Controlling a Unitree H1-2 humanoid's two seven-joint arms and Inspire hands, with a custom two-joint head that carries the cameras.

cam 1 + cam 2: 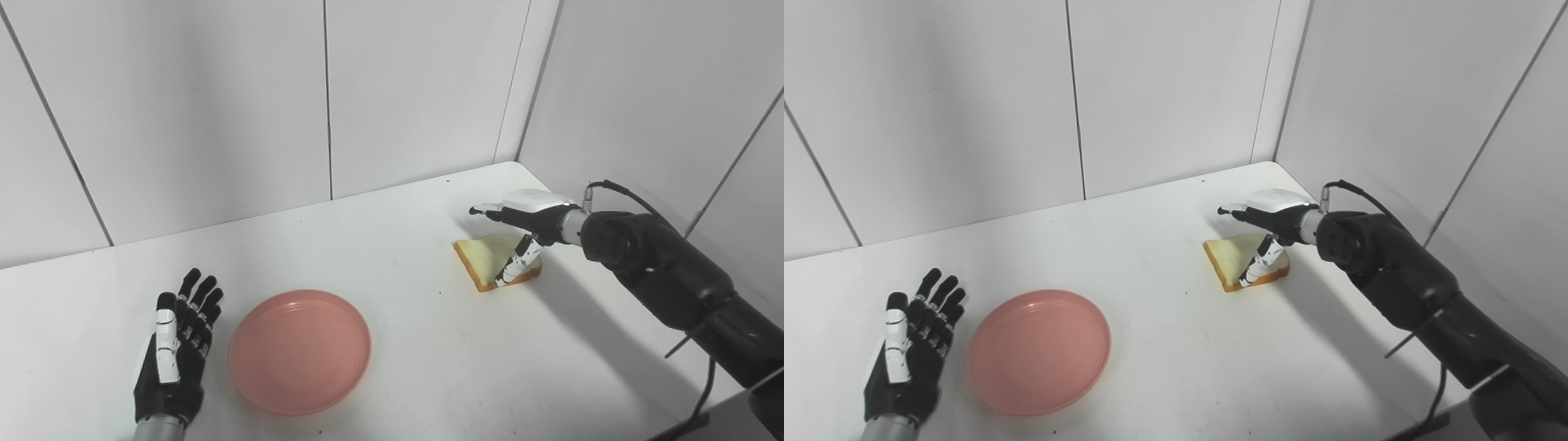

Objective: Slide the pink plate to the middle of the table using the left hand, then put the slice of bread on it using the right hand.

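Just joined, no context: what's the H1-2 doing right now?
The right hand is at the slice of bread near the table's far right, fingers stretched over it and thumb down against its near side, not closed on it. The bread lies on the table. The pink plate sits empty left of centre near the front. The left hand rests open beside the plate, apart from it.

Two head cams side by side, looking down at table (429, 343) fr. near edge, sharing nearly whole scene.
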